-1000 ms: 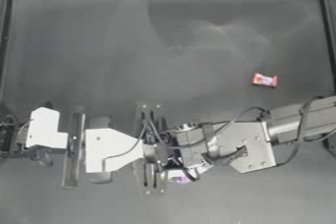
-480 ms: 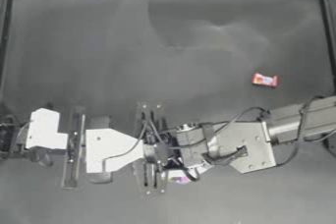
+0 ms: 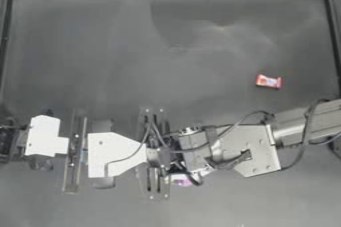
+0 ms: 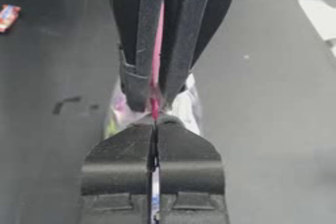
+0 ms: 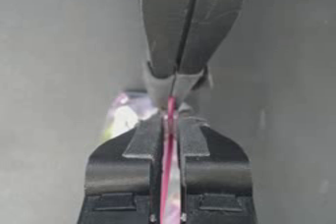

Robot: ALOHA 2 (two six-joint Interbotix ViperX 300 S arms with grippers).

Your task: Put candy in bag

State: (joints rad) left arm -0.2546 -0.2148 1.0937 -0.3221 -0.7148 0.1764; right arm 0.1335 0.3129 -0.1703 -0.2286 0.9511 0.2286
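Note:
The candy (image 3: 268, 81), a small red-orange wrapped sweet, lies alone on the table at the right; the left wrist view catches it too (image 4: 8, 16). The bag (image 3: 181, 180) is held up near the front middle of the table, mostly hidden under both grippers, with pink and green print showing. My left gripper (image 3: 162, 157) (image 4: 155, 125) is shut on the bag's pink closure strip (image 4: 157, 46). Facing it, my right gripper (image 3: 180, 157) (image 5: 169, 120) is shut on the same strip (image 5: 169, 169). Crinkly clear plastic (image 5: 125, 115) hangs beside the jaws.
The dark table (image 3: 166, 47) has a raised rim along its back and sides. The two arms span the front of the table from left and right and meet near the middle.

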